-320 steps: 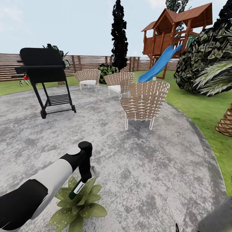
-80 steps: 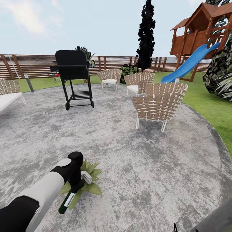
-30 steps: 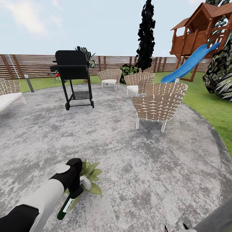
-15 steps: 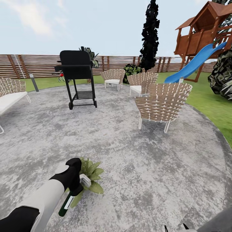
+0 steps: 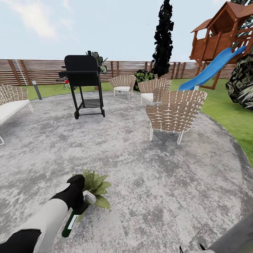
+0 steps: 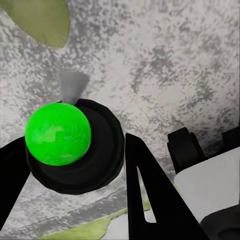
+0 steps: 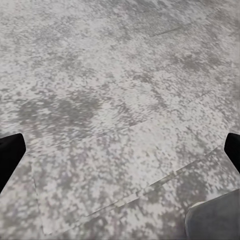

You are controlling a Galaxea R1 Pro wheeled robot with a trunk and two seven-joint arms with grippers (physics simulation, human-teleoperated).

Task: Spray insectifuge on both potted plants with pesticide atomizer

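Left gripper [image 5: 81, 205] clamps your spray bottle [image 5: 70, 225] over the potted plant [image 5: 94, 188]. Right gripper [image 7: 120, 150] spread wide above patio [image 5: 158, 168].

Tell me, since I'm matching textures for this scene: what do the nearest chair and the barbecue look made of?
The nearest chair looks like woven tan wicker on thin pale legs, probably metal. The barbecue looks like matte black painted metal, judging by its flat, unreflective surfaces.
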